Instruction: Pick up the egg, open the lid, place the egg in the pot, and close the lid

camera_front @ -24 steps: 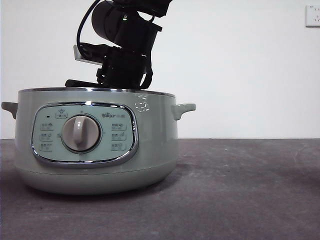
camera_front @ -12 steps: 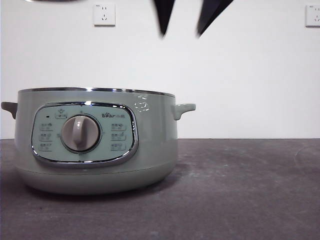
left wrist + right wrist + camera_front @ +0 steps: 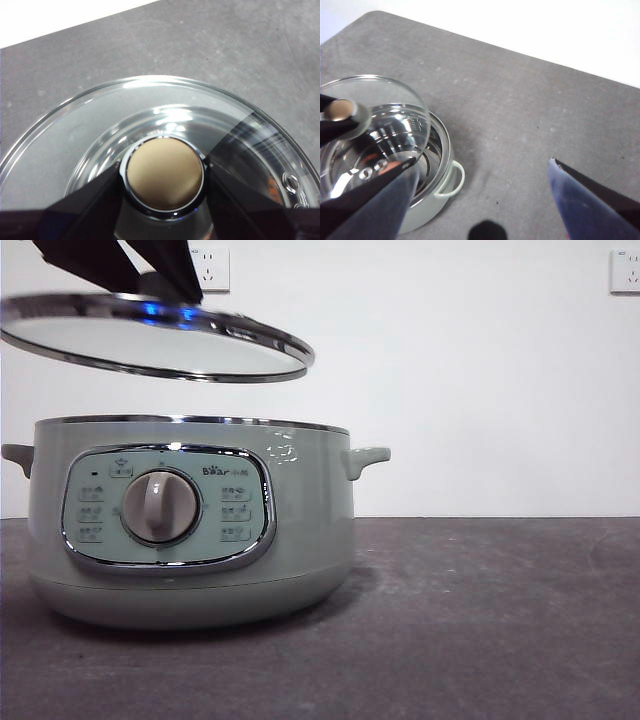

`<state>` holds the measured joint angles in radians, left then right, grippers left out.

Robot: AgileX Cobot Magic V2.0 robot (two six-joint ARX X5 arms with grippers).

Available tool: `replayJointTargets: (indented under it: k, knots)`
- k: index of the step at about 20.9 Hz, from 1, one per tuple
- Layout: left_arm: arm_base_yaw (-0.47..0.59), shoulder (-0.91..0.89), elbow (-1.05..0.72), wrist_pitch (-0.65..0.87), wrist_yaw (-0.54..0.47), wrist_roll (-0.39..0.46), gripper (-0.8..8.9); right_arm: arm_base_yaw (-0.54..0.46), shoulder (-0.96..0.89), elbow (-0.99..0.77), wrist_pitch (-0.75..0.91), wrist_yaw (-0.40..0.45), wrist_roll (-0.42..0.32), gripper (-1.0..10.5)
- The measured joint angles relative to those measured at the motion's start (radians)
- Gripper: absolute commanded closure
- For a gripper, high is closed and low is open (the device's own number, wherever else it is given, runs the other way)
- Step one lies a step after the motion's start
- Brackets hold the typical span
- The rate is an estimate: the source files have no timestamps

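Pinched tight on the pale knob (image 3: 165,180) of the round glass lid with the shiny chrome rim (image 3: 150,335), the left gripper (image 3: 140,275) comes down steeply from the top left corner of the front view, only its two black jaws showing. The lid hangs in the air, clear of the large sage-green cooker pot with the beige dial (image 3: 190,525), tilted a little so its edge toward three o'clock sits lower. It hovers over the pot's nine o'clock half rather than squarely above it: in the right wrist view the lid (image 3: 370,130) covers only part of the opening and the steel inner wall shows past its rim.

To my eye that offset decides the closing step; the lid has to slide toward three o'clock and level out before it comes down, or its rim will catch the pot's chrome lip.

Right gripper (image 3: 482,192) is spread wide and carrying nothing, held high above the grey table (image 3: 530,110), with the pot off toward its own left jaw. It is the farther of the two from the work.

I cannot find the egg anywhere. An orange glint shows through the glass in the left wrist view, but it is too blurred to call.
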<state>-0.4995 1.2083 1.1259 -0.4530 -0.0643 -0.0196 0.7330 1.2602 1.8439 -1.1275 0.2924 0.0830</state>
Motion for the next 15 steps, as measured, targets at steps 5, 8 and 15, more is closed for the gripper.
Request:
replayJointTargets:
  k: [5,8,15]
  knots:
    - [0.002,0.046,0.0,0.029,0.04,-0.034,8.22,0.0,-0.04,0.0,-0.044,0.026,0.016,5.1]
    - [0.001,0.076,0.0,0.029,0.052,-0.045,8.22,0.0,-0.055,0.0,-0.067,0.027,0.026,5.1]
    - [0.0,0.12,0.0,0.029,0.064,-0.058,8.22,0.0,-0.061,0.0,-0.099,0.059,0.038,5.1]
